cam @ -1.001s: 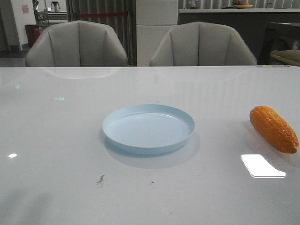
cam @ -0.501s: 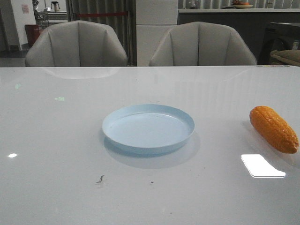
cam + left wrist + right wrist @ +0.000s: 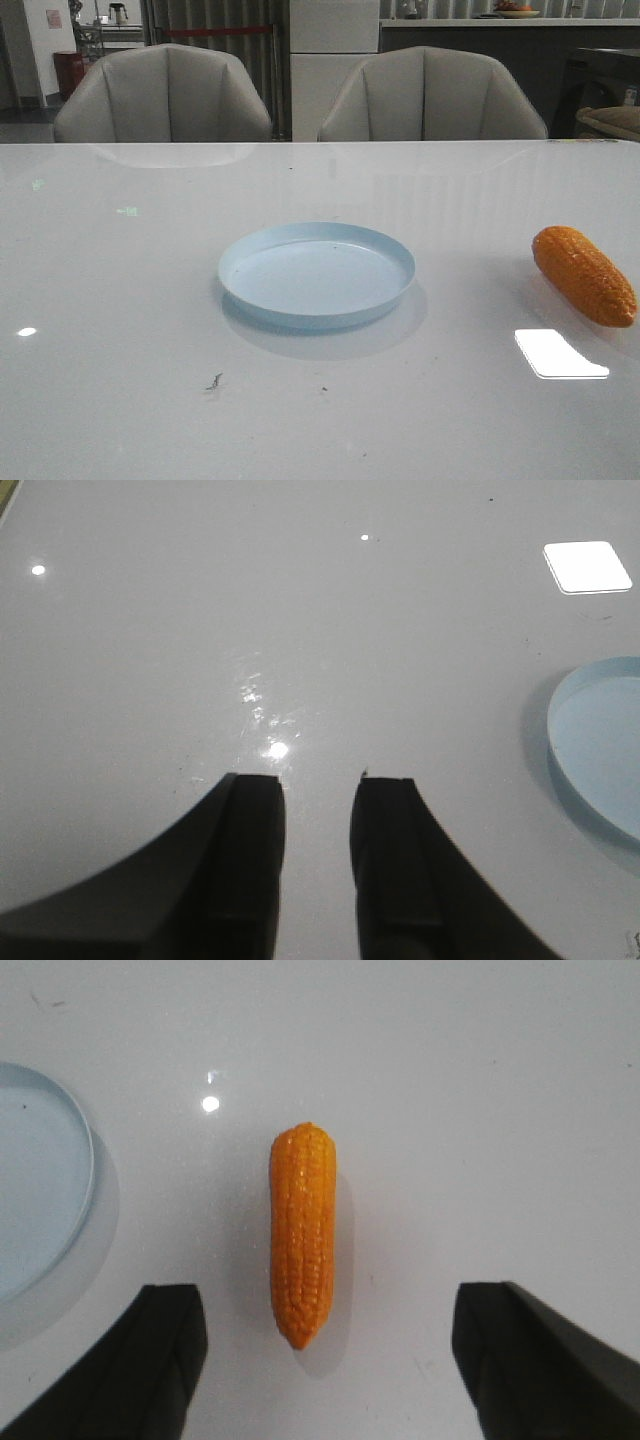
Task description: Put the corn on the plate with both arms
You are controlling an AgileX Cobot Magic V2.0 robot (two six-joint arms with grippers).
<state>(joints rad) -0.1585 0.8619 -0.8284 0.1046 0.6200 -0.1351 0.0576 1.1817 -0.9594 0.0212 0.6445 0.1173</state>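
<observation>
We start at the right claw [image 3: 320, 1360]: its two dark fingers [image 3: 165, 1360] stand spread wide and released, nothing between them but bare desk [image 3: 500, 1110]. Straight out from the gap lies the corn [image 3: 303, 1245], flat on the desk, untouched, its long axis running directly away from the claw rather than across the opening, so the fingers sit to either flank of the cob and the pointed end faces the claw. We judge that this is the relation the coming move turns on: lowering forward should put a finger on each long side, a squeeze across the narrow width, no wrist turn called for. Off to one side in that wrist view we see an arc of the plate [image 3: 60, 1140], near the corn but apart from it. In the front view the corn [image 3: 583, 274] sits far to the right, angled on the desk, well apart from the plate [image 3: 316, 273] in the middle, which holds nothing. The left claw [image 3: 315, 800] is slack too, fingers a narrow gap apart over bare desk, with only the plate's rim [image 3: 560, 730] at the edge of its view and no corn. So the right arm is clearly nearer; we judge the pick is its job.
</observation>
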